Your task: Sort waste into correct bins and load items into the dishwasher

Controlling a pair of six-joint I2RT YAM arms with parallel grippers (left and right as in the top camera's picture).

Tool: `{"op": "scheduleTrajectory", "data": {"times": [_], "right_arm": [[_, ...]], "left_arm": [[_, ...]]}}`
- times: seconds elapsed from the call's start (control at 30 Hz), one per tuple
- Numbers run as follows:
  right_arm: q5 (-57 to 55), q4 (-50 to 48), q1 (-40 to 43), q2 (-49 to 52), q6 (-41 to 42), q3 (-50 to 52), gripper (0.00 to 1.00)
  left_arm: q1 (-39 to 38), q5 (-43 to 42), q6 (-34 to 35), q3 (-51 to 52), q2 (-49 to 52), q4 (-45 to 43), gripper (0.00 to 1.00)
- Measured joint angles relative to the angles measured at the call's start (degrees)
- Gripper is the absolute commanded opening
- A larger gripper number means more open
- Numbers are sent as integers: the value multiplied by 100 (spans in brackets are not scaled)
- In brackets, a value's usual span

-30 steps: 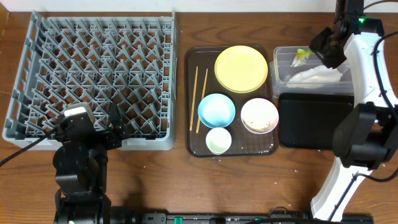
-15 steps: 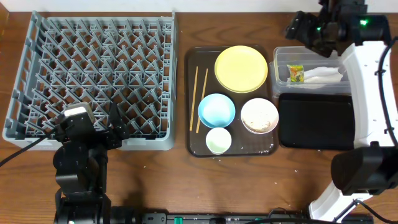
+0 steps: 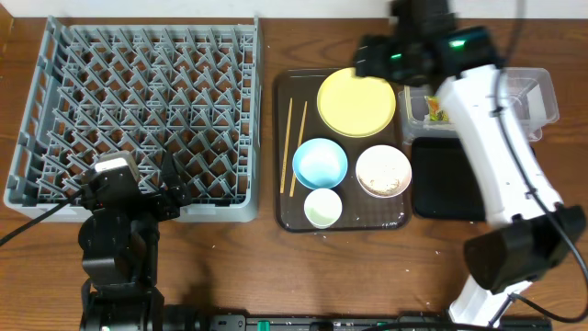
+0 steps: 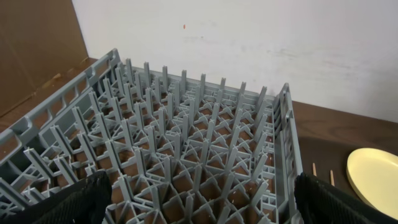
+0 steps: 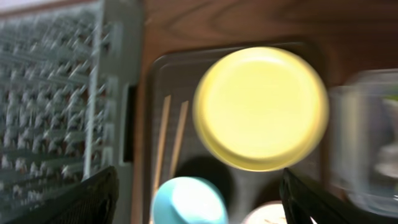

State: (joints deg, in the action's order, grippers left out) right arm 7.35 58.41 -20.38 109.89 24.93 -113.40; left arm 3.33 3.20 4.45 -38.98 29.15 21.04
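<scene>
My right gripper (image 3: 372, 57) hangs open and empty high over the yellow plate (image 3: 356, 101) (image 5: 261, 106) on the brown tray (image 3: 283, 216). Below the plate sit the light blue bowl (image 3: 320, 163) (image 5: 186, 202), the white bowl (image 3: 383, 171) with rice scraps, and the small cup (image 3: 322, 207). The chopsticks (image 3: 294, 145) (image 5: 163, 143) lie along the tray's left side. The green-and-yellow wrapper (image 3: 435, 110) lies in the clear tub (image 3: 528, 92); my arm hides the napkin. My left gripper (image 3: 175, 188) (image 4: 202, 208) stands open over the near edge of the grey dish rack (image 3: 138, 110) (image 4: 186, 143).
The black tray (image 3: 441, 179) lies in front of the clear tub, and my right arm crosses over both. The rack fills the table's left half. A white wall stands behind the table in the left wrist view.
My right gripper opened, the wrapper dropped into the clear tub, and the arm swung left to above the yellow plate. The left arm has not moved.
</scene>
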Motion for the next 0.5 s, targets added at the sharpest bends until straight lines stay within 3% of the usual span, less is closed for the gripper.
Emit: {"op": "scheduleTrajectory", "data": {"times": [0.23,0.5], "right_arm": [[-273,-330,-826,728,-144,0,69],[-542,-667,-1198,1635,-258,2,62]], "left_arm": [[0,-2,0,0,0,0,95],[0,-2,0,0,0,0,95]]}}
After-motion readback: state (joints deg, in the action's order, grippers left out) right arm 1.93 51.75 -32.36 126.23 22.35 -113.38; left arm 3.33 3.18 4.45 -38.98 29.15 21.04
